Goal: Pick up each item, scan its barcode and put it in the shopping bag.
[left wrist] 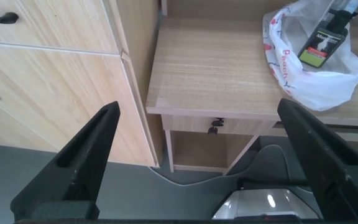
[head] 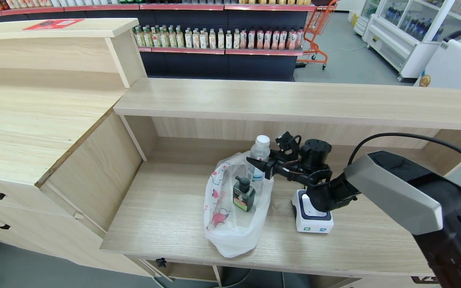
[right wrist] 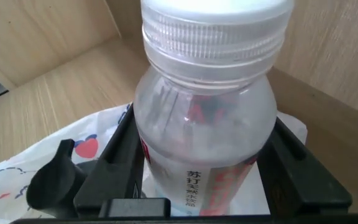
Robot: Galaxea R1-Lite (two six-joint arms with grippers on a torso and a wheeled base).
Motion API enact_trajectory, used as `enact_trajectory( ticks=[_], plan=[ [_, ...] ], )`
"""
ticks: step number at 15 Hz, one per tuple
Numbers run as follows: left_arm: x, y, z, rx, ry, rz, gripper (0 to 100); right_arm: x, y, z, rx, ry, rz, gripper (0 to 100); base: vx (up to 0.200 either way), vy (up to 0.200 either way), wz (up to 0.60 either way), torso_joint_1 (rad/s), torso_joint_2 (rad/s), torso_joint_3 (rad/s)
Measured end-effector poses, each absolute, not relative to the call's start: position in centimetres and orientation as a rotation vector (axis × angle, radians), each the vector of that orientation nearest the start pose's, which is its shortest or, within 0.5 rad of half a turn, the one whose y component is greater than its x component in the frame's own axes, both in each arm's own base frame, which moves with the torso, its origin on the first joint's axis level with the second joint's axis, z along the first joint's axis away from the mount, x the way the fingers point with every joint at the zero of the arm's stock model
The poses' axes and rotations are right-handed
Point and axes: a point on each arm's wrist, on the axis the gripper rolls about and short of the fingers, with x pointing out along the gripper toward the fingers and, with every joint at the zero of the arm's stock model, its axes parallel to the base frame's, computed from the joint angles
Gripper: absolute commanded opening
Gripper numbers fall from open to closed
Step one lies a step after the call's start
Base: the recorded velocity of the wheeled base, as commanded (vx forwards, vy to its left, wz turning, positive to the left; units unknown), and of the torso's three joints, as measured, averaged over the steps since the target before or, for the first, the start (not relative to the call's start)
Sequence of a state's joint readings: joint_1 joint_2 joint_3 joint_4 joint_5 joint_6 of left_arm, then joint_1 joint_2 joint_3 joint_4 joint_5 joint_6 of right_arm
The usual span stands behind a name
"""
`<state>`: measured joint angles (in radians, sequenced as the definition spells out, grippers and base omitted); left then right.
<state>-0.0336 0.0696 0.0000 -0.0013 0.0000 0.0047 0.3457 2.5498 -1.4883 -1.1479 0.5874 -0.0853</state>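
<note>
Clear plastic water bottle [head: 259,154] clamped upright in right claw [head: 260,166], long axis vertical, at far rim of shopping bag [head: 222,224] on wooden counter [head: 166,216]; bag mouth below, toward robot. Green pump bottle [head: 243,195] already inside; white scanner [head: 312,216] just beside. Seen from right wrist: fingers [right wrist: 291,168] tight on both flanks. Seen from left wrist: left claw [left wrist: 201,165] spread wide, high, well apart.

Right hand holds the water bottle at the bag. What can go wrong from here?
1. The shopping bag is limp and slumped; its rim may fold under the water bottle in the right hand, so it lands outside.
2. The pump bottle stands inside, close by; lowering the water bottle may knock it over.
</note>
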Motion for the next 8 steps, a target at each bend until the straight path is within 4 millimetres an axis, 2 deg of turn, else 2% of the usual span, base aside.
enact_trajectory(
  ticks=[8],
  plan=[
    [-1.7, 0.1, 7.7, 0.006, 0.068, -0.034, 100, 46.8, 17.9, 4.1, -0.219, -0.176, 0.918, 0, 0.000, 0.000, 0.00, 0.000, 0.00, 0.000]
  ],
)
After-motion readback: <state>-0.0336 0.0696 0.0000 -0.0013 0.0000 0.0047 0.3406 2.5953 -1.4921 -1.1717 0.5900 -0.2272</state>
